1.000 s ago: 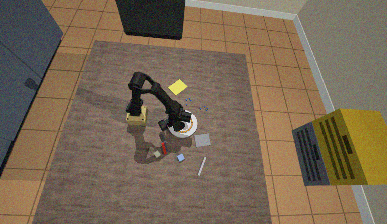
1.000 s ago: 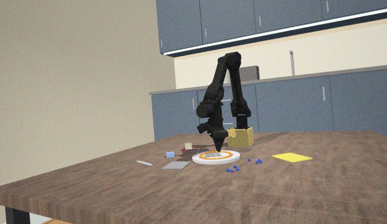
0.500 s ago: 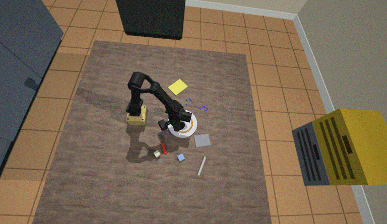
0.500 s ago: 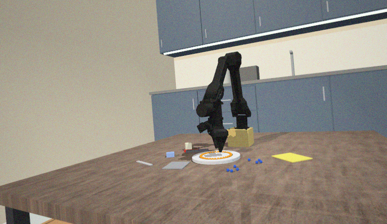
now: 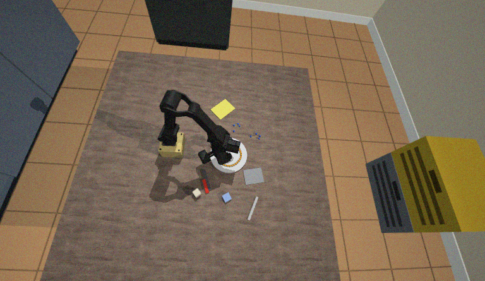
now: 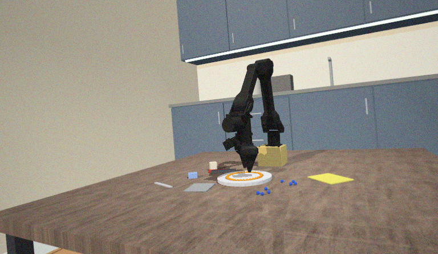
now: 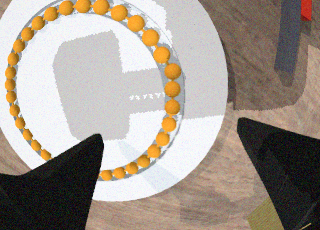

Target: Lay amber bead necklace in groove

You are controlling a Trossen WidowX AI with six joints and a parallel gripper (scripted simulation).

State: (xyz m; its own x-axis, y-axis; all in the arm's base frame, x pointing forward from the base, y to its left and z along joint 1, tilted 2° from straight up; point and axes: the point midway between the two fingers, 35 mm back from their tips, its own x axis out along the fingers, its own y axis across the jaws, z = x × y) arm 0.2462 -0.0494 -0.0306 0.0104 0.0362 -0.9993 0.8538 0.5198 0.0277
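Note:
The round white bead board (image 5: pixel 243 162) (image 6: pixel 222 181) (image 7: pixel 206 65) lies flat on the table. The amber bead necklace (image 7: pixel 172 89) (image 6: pixel 244 180) lies on it as a closed ring along the groove. In the wrist view a grey strip of groove shows outside the beads at the upper right, and a few beads at the bottom are hidden behind the left finger. My gripper (image 7: pixel 171 133) (image 6: pixel 249 170) is wide open and empty, low over the board's side nearer the arm's base. Its fingertips stand apart, one over the board and one just past its rim in the wrist view.
Several blue beads (image 5: pixel 256 133) (image 6: pixel 266 189) lie loose beside the board. A yellow sheet (image 5: pixel 222 108) (image 6: pixel 330 178), a grey square (image 5: pixel 254 176) (image 6: pixel 199 187), a blue cube (image 5: pixel 227 197) (image 6: pixel 193 174), a cream cube (image 5: pixel 196 192) (image 6: pixel 213 165), a red-ended bar (image 5: pixel 205 186) and a pale stick (image 5: pixel 252 208) (image 6: pixel 163 184) lie around.

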